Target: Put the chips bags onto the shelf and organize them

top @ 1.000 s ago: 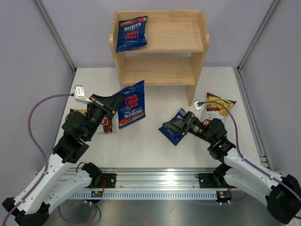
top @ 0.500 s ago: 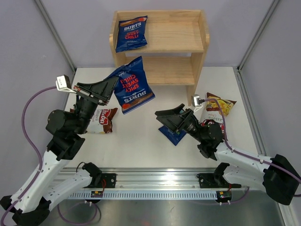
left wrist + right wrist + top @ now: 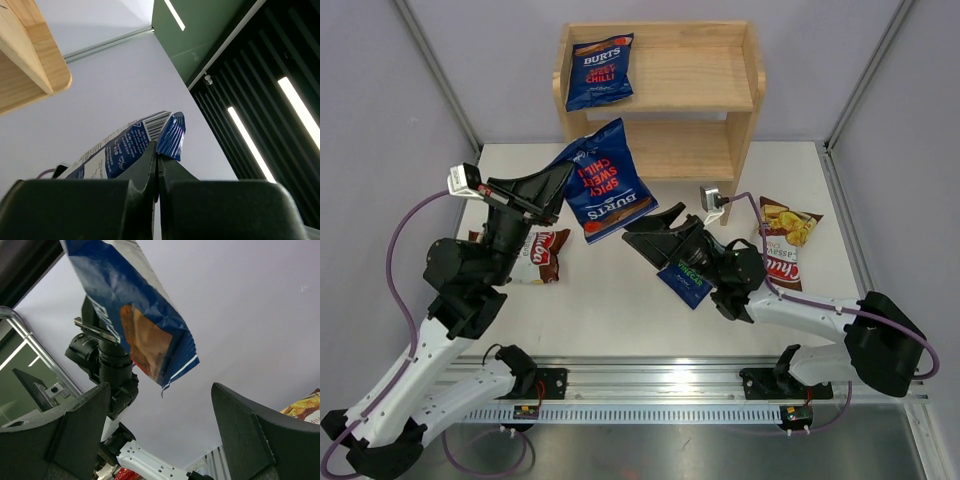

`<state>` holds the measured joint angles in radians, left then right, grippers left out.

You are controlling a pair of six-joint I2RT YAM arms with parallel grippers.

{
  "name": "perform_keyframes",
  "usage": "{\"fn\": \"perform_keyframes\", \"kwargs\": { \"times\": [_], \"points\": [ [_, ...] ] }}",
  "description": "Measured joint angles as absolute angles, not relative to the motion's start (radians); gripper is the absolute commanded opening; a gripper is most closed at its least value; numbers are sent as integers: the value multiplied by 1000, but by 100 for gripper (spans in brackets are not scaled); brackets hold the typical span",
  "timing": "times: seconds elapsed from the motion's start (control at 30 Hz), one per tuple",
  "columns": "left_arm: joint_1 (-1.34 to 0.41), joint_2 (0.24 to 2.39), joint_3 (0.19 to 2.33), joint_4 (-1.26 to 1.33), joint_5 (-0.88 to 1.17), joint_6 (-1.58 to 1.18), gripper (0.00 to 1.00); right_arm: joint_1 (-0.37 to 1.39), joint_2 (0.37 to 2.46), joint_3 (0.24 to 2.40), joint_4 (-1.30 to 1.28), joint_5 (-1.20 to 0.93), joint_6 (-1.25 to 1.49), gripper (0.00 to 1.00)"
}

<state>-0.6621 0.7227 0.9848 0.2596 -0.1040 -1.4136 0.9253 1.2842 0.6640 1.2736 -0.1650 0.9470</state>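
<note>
Top external view has my left gripper (image 3: 563, 183) pinched shut on just the seam corner of a red-lettered BURTS bag (image 3: 607, 182). The bag hangs in the air ahead of the fingers, short of the lower tier of the shelf (image 3: 680, 150). My worry is that thin grip: the glossy film could slide out, or the dangling bag could swing and snag the tier's front edge as I push in. My right gripper (image 3: 650, 218) is spread wide and empty, just beneath and beside the hanging bag, so the two arms could clip each other. From the left wrist I can't judge how deep the pinch goes, as the fingers cover the seam. A green-lettered BURTS bag (image 3: 688, 282) lies under the right arm, mostly covered. The left arm hides part of a Chuba bag (image 3: 542, 252) behind it.
</note>
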Motion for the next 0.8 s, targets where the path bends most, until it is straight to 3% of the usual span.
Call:
{"fn": "perform_keyframes", "kwargs": {
  "times": [0.27, 0.37, 0.43, 0.8],
  "points": [
    [-674, 720, 919, 299, -100, -1506, 0, 934, 1404, 741, 1276, -169, 939, 81],
    [-676, 720, 891, 302, -99, -1544, 0, 937, 1427, 775, 1276, -174, 937, 70],
    [-676, 718, 873, 300, -100, -1563, 0, 939, 1432, 788, 1277, -175, 932, 56],
    [-677, 618, 841, 182, -200, -1575, 0, 957, 1424, 774, 1290, -175, 921, 33]
  ]
}}
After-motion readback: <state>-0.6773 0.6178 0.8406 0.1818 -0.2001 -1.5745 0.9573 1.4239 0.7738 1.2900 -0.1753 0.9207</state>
